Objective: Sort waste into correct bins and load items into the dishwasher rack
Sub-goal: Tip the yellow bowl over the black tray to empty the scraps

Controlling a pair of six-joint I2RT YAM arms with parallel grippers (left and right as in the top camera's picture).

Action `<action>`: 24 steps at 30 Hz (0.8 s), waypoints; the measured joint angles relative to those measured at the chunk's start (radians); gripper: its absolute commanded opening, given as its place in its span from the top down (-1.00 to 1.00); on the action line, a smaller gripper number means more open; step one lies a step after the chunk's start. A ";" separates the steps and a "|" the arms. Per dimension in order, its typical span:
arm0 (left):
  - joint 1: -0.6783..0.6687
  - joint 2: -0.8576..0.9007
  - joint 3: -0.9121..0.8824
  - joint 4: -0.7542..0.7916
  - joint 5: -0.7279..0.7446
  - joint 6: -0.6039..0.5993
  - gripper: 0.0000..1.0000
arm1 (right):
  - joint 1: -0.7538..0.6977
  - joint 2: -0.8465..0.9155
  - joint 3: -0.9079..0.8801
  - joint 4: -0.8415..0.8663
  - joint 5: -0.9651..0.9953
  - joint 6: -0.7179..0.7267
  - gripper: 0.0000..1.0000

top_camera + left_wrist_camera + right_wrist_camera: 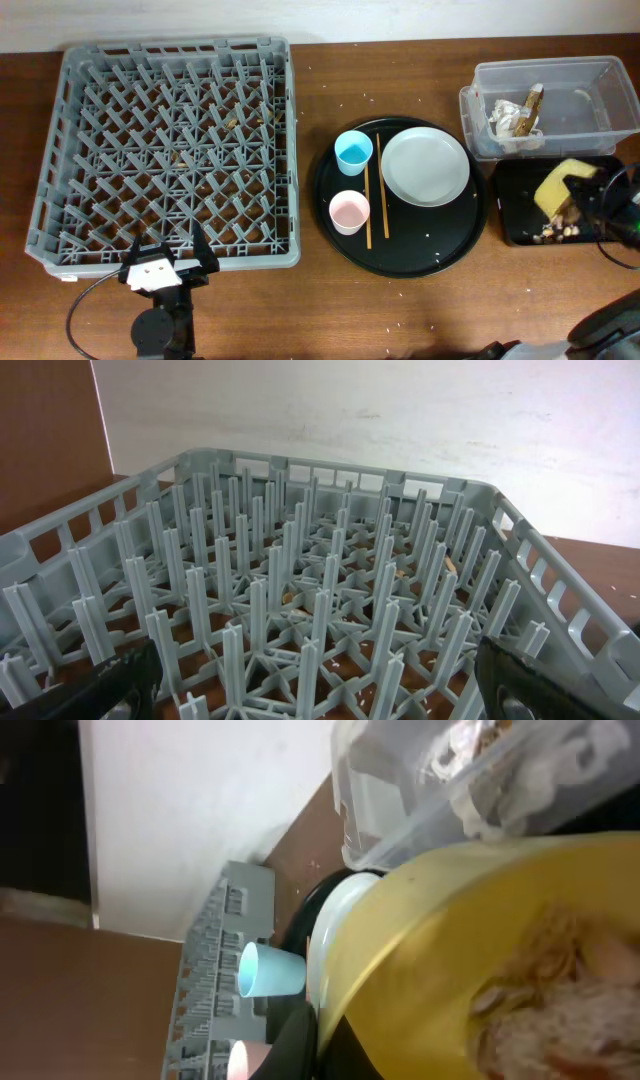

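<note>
Seen from above, a brown table holds a large grey rack at the left, with nothing on its pegs but a few brown crumbs. The left gripper sits at the rack's near edge, its fingers spread wide and holding nothing. Its wrist camera looks across the pegs of the rack, with one dark fingertip in each lower corner. In the middle of the table a round tray carries a grey plate, a blue cup, a pink cup and a pair of chopsticks lying between the cups and the plate. At the upper right a clear tub contains crumpled paper and a gold-brown wrapper. Just in front of the tub is a black tray. Over it the right gripper pinches the rim of a yellow bowl, which is tipped steeply on its side. Beige food scraps lie in the tray below the bowl. The right wrist camera is filled by the bowl, with more food scraps clinging inside it. Behind it are the tub, the plate, both cups and the rack.
</note>
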 measured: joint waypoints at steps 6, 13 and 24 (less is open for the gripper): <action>0.000 0.000 0.000 0.000 0.000 0.000 -0.99 | 0.000 0.158 0.000 0.042 -0.192 -0.109 0.92; 0.000 0.000 0.000 0.000 0.000 0.000 -0.99 | 0.000 0.173 -0.001 -0.014 -0.258 -0.023 0.92; 0.000 0.000 0.000 0.000 0.000 0.000 -0.99 | -0.127 0.173 -0.001 -0.015 -0.264 0.297 0.92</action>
